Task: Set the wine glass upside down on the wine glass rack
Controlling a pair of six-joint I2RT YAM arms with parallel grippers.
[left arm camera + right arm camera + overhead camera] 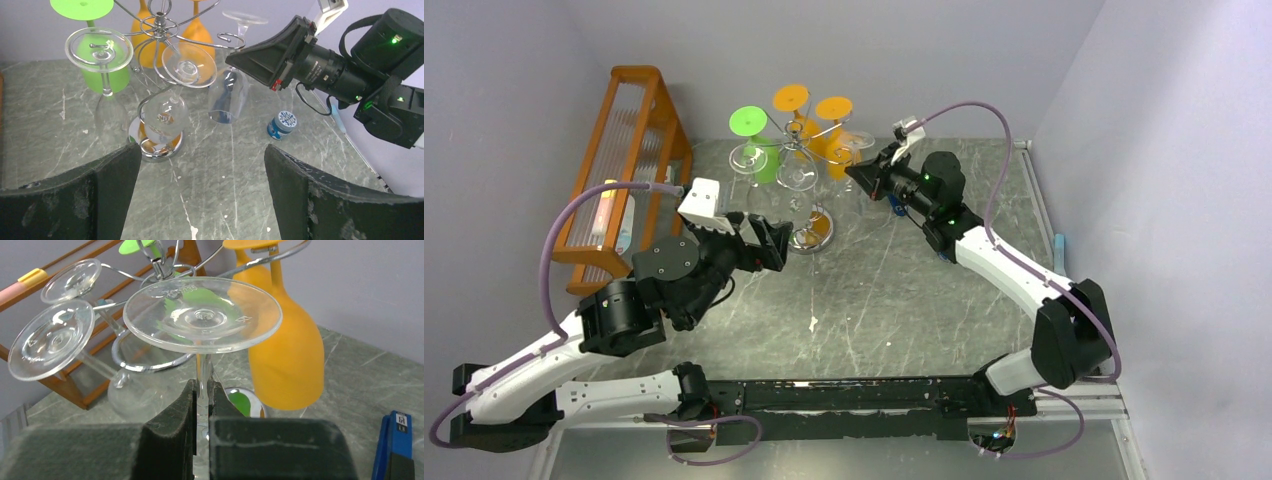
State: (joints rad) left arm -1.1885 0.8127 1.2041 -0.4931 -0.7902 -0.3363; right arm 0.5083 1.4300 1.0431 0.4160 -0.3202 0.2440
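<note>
My right gripper (202, 396) is shut on the stem of a clear wine glass (202, 315), held upside down with its foot on top. The glass (229, 95) hangs beside the chrome wine glass rack (160, 22), its foot close to a curled hook arm (228, 36); I cannot tell whether it rests on it. The rack's mirrored base (812, 228) stands mid-table. In the top view the right gripper (856, 172) is at the rack's right side. My left gripper (200, 165) is open and empty, to the left of the rack base (779, 245).
The rack holds a green glass (759, 150), two orange glasses (824, 125) and two clear glasses (102, 80), all upside down. An orange wooden shelf (624, 170) stands at the back left. A small blue-and-white jar (282, 124) and a blue object (395, 440) lie under the right arm.
</note>
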